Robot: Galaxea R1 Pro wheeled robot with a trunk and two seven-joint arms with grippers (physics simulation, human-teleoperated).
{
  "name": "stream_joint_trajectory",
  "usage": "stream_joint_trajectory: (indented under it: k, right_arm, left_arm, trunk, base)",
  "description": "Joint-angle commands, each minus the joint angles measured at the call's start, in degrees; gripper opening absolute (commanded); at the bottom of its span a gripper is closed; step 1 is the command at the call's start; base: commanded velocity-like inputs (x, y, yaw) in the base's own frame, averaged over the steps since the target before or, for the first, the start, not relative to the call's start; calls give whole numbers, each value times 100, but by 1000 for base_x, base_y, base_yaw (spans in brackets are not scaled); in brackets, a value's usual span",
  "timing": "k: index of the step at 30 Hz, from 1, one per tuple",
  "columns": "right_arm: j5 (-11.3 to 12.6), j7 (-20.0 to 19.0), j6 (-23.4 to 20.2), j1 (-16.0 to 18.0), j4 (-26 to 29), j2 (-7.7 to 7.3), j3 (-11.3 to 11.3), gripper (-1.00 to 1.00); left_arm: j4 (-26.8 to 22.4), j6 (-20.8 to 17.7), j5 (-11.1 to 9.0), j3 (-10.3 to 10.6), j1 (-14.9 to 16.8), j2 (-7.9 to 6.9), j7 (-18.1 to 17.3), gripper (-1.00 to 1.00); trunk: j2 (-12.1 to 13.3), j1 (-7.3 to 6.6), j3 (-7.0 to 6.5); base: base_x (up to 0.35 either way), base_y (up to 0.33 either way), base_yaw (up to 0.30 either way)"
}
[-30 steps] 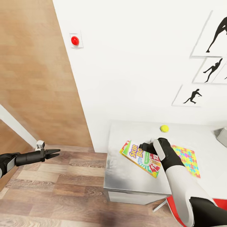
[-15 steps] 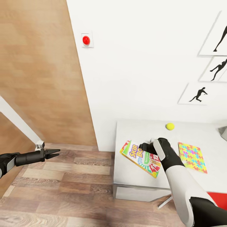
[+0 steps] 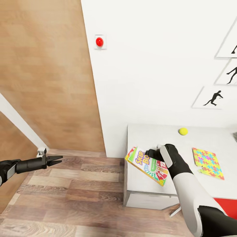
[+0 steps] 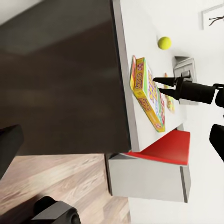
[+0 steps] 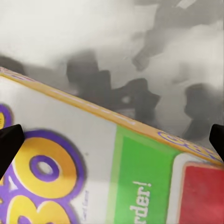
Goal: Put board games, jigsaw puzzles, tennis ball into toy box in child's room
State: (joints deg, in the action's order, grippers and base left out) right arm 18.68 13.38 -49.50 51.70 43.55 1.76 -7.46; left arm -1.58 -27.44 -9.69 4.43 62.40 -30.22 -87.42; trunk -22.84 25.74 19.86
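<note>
My right gripper (image 3: 150,154) is shut on a yellow and green Skip-Bo board game (image 3: 146,163), holding it tilted over the left end of the table (image 3: 148,133). The right wrist view shows the box lid (image 5: 93,177) close up between the fingertips. A tennis ball (image 3: 183,131) lies near the wall, and a jigsaw puzzle (image 3: 208,163) lies flat further right. The left wrist view shows the held board game (image 4: 147,93), the tennis ball (image 4: 164,43) and the grey toy box (image 4: 184,63) beyond them. My left gripper (image 3: 60,160) hangs open over the wooden floor, well left of the table.
A white wall with a red button (image 3: 99,41) and framed silhouette pictures (image 3: 212,97) backs the table. A wooden panel (image 3: 42,75) stands to the left. A red chair (image 3: 227,204) sits at the table's front. Wooden floor (image 3: 82,197) lies between my left arm and the table.
The whole view has shifted, so the table, ball, puzzle and wall sit further right in the picture. Both arms keep their places in view, and the held box now overhangs the table's left end.
</note>
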Motion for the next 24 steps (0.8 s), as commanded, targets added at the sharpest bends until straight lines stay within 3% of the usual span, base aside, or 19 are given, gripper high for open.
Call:
stream_joint_trajectory:
  k: [1,11,18,24]
  right_arm:
    - [145,46,-7,3,-29,8,-19,100]
    - [145,45,-7,3,-25,8,-19,100]
    - [150,39,-7,1,10,8,-24,100]
    - [204,19,-35,-69,639,8,-19,100]
  left_arm:
    - [-1,-60,-41,50,6,-1,-21,100]
    - [-1,-60,-41,50,6,2,-21,100]
    - [-1,-60,-44,56,4,13,-21,100]
    - [-1,-59,-42,58,4,47,-13,100]
  trunk:
    - [-8,5,11]
    - [-8,5,11]
    - [-8,5,11]
    - [-8,5,11]
  base:
    - [0,244,0]
    - [0,149,0]
    - [0,25,0]
    - [0,1,0]
